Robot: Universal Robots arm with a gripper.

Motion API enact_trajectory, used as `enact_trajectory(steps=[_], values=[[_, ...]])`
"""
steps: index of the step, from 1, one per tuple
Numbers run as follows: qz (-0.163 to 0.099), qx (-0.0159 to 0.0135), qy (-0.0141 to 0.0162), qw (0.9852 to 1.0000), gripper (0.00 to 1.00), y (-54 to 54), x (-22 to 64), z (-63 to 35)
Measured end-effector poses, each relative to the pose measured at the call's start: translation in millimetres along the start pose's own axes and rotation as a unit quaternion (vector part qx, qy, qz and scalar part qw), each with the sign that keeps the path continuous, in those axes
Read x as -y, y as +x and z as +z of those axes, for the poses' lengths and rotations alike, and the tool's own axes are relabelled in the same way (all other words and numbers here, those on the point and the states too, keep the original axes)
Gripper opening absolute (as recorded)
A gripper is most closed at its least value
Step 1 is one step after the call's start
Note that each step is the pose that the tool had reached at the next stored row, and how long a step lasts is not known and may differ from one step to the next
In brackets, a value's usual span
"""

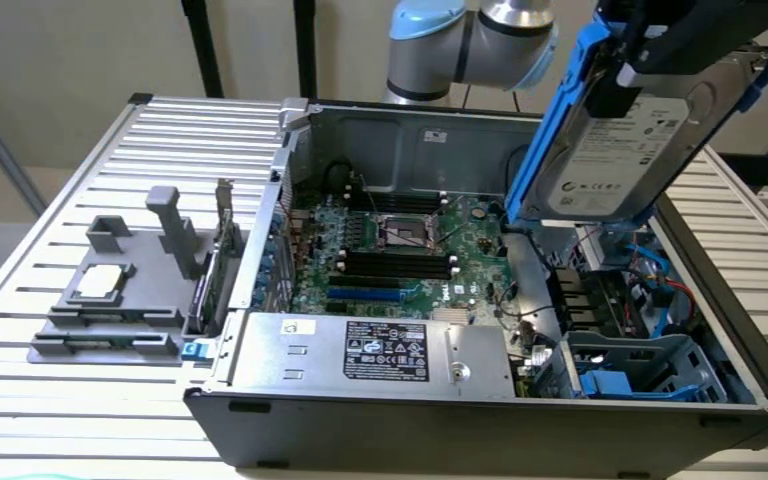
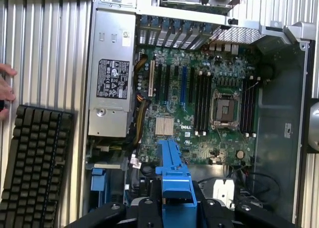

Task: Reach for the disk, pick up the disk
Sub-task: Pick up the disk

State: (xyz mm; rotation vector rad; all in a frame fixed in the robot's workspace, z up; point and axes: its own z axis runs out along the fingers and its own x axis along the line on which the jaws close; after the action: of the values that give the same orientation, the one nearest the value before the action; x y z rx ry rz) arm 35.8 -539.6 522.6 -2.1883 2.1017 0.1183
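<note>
The disk [image 1: 620, 150], a silver-grey hard drive with a white label in a blue carrier, hangs tilted in the air above the open computer case's right side in the exterior view. My gripper [image 1: 671, 62] is shut on its upper end. In the wrist view, the blue carrier of the disk [image 2: 174, 175] sticks out between my black fingers [image 2: 144, 210], with the motherboard far below it.
The open computer case [image 1: 491, 415] holds the motherboard [image 1: 398, 245], the labelled power supply [image 1: 384, 350] and blue drive bays [image 1: 638, 375]. A grey fixture with a processor chip [image 1: 101, 283] sits on the slatted table. A keyboard [image 2: 35, 163] and a person's hand [image 2: 6, 88] lie beside the case.
</note>
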Motion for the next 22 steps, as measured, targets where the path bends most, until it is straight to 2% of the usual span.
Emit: enact_trajectory(steps=[9,12,15,22], values=[[0.0,0.0,0.0,1.0,0.33,15.6,40.3,-1.1],[0.0,0.0,0.0,1.0,0.33,20.9,50.3,-1.6],[0.0,0.0,0.0,1.0,0.33,26.5,54.4,-2.2],[0.001,0.0,0.0002,1.0,0.33,43.7,54.8,-3.8]])
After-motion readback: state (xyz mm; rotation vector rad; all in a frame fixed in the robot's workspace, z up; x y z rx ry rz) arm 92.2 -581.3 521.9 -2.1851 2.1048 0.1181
